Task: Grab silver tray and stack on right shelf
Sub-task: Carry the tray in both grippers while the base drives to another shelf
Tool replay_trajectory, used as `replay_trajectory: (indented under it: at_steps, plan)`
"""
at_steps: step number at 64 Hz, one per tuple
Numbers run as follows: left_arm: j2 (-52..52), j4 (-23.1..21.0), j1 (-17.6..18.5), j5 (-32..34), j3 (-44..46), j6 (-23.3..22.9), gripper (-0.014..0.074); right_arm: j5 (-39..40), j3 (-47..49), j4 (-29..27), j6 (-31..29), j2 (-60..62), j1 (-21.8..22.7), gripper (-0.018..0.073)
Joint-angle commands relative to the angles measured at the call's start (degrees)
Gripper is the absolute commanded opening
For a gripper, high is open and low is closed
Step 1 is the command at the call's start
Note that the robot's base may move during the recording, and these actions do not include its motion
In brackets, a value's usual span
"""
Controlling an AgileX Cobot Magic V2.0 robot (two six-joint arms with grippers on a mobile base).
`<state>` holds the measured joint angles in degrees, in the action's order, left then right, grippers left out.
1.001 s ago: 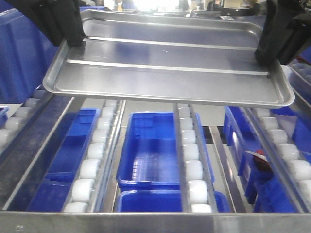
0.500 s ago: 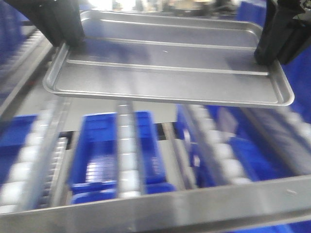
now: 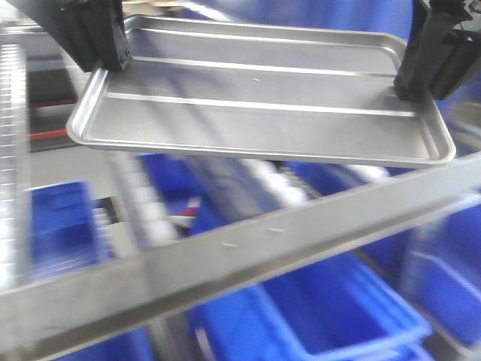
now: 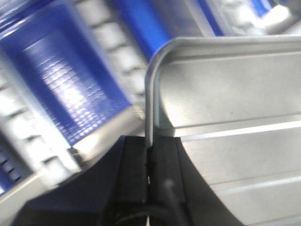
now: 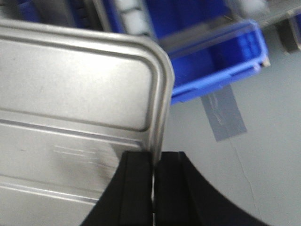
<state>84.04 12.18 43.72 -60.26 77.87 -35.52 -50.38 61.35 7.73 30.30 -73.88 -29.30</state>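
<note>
At the tray's left short edge, your left gripper (image 4: 149, 157) is clamped on the thin raised rim, close to a corner. Between the arms the silver tray (image 3: 263, 98) hangs roughly level in the air, floor up and empty, touching nothing but the two claws. At its right short edge, your right gripper (image 5: 153, 165) pinches the rim the same way. Below its near long edge the roller rack (image 3: 248, 241) shows its front crossbar slanting across, blurred, with blue bins (image 3: 338, 316) underneath. Both holds are narrow rim pinches, so arms moving out of step could twist the tray loose. Lowering too soon could catch that near edge on the crossbar.
</note>
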Motion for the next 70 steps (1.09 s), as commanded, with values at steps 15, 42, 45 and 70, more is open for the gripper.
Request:
replay_trajectory:
  at_steps: [15, 42, 45, 70]
  plan:
    - [-1.9, 2.4, 0.3, 0.6, 1.8, 0.1, -0.0093, 1.6, 2.0, 2.1, -1.1, 2.0, 0.1, 0.0057]
    - [-1.9, 2.3, 0.3, 0.6, 1.8, 0.1, -0.0093, 1.6, 2.0, 2.1, -1.1, 2.0, 0.1, 0.0057]
    - [-1.9, 2.3, 0.3, 0.6, 1.8, 0.1, -0.0093, 1.6, 2.0, 2.1, -1.1, 2.0, 0.1, 0.0057]
    - [-1.9, 2.2, 0.3, 0.6, 1.8, 0.1, -0.0093, 1.5, 2.0, 2.1, -1.1, 2.0, 0.1, 0.0057]
